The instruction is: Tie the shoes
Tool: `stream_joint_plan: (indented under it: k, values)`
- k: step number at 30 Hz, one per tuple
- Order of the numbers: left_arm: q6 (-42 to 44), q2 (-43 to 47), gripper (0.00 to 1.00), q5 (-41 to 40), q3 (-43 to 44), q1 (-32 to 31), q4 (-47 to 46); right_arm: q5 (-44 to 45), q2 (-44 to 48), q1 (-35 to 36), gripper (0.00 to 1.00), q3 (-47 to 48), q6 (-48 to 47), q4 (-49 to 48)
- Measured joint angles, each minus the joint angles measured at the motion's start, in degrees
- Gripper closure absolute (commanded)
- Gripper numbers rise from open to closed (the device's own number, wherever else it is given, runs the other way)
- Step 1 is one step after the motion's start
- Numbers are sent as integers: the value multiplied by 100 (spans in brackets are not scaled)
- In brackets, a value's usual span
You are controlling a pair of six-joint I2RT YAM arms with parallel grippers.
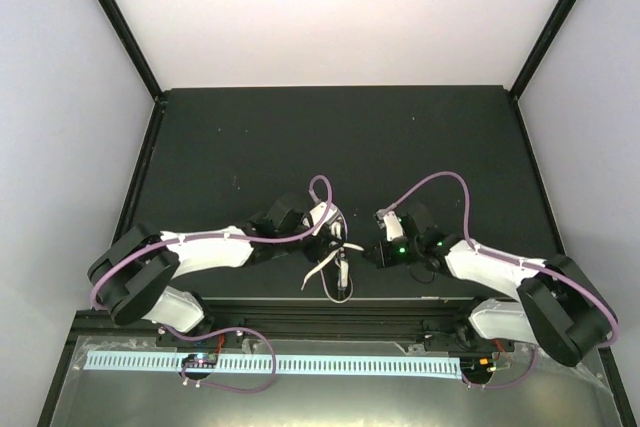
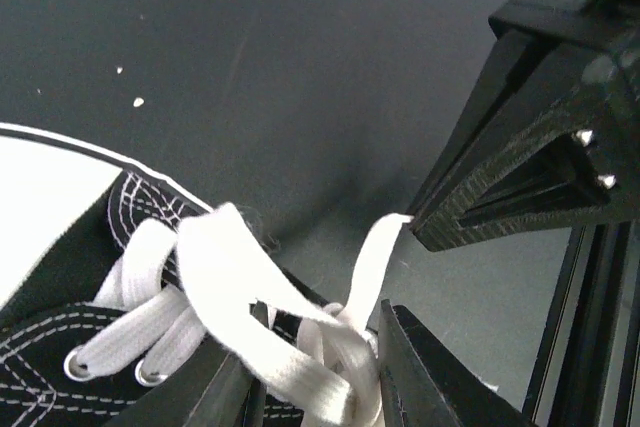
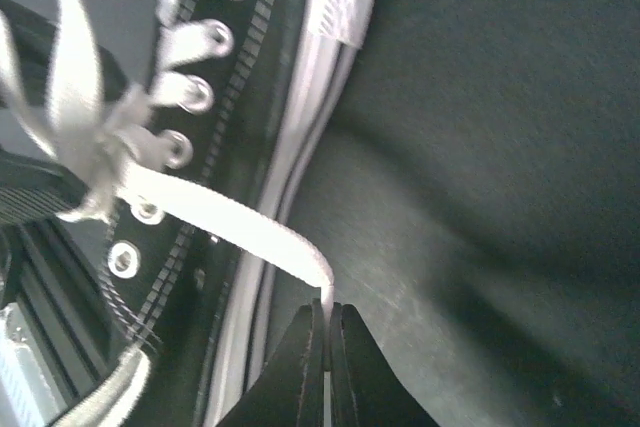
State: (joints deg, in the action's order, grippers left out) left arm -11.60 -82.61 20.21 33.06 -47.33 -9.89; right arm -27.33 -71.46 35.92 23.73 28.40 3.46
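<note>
The black sneaker (image 1: 341, 275) sits on the dark table (image 1: 350, 137) at its near edge, right between the two arms, with the left pincer (image 2: 315, 347) over its laced top and the right pincer (image 3: 327, 309) just off its side. The right pincer has its fingers pressed together on the tip of one lace strand (image 3: 230, 227), which runs flat and fairly straight from those fingertips back up to the crossing of the laces (image 2: 230, 267) above the eyelets. Seen from the right wrist, the sneaker's white sole rim lies just left of the closed fingertips. The left pincer has a bunch of white lace sitting between its two fingers, down by the tongue; whether they actually squeeze it I can't tell from here. A loose loop of lace arches above that pincer
</note>
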Motion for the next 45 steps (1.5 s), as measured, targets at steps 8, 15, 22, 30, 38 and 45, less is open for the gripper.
stream_joint_plan:
  k: [8, 15, 22, 30, 38, 45]
  values:
    - [-293, 37, 38, -188, 72, 0, 7, 323, 267, -2, 58, -136, 229, 457]
    - [-938, 1117, 29, -343, -444, 105, -2, 592, 695, -2, 25, 114, 146, 1047]
    - [-1939, 1604, 49, -160, -1180, 413, -184, 345, 739, 13, 20, 730, -96, 999]
    - [-3180, 901, 55, 531, -1357, 651, -979, 114, -149, 236, 22, 1283, -179, 557]
    - [-3707, 254, 56, 881, -1360, 682, -1580, -243, -658, 293, 27, 1408, -251, 258]
    - [-3893, 52, 57, 1008, -1360, 684, -1888, -577, -903, 321, 47, 1416, -249, 35]
